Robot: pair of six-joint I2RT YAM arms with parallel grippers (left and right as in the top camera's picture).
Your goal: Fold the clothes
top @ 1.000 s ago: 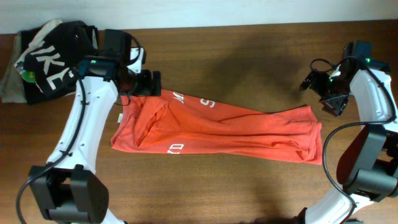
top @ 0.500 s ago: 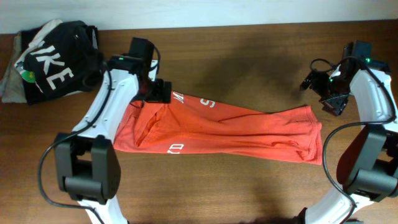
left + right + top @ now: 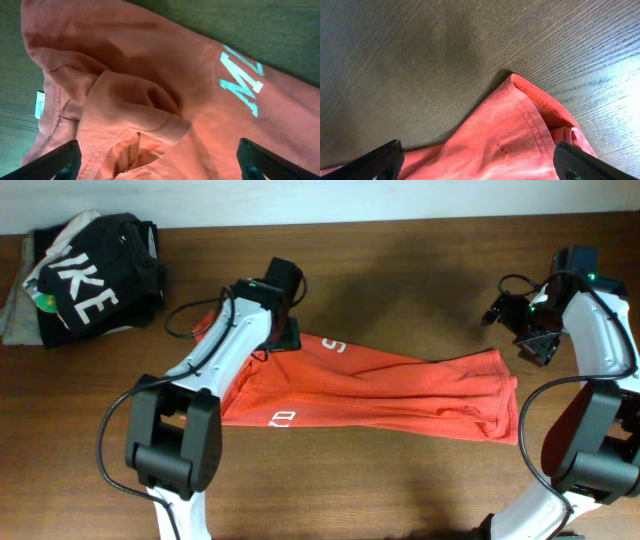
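Note:
The clothes, a red-orange T-shirt (image 3: 400,390), lie bunched lengthwise across the middle of the table. My left gripper (image 3: 284,336) hovers over the shirt's upper left part, open and holding nothing. In the left wrist view the shirt (image 3: 150,100) fills the frame with its white letters (image 3: 242,82), its neck label (image 3: 40,104) and a rumpled fold, and the gripper (image 3: 160,167) has its fingertips (image 3: 55,162) wide apart. My right gripper (image 3: 538,345) stands open by the shirt's upper right corner. The right wrist view shows that hemmed corner (image 3: 520,130) between the wide jaws of the gripper (image 3: 482,165).
A black garment with big white letters (image 3: 90,280) sits piled at the back left on a grey-beige garment (image 3: 14,310). Bare wooden table (image 3: 400,270) lies behind the shirt and more in front of it (image 3: 380,480).
My left arm has swung right, from beside the black pile to over the shirt's upper left part. The shirt and the right arm have stayed where they were.

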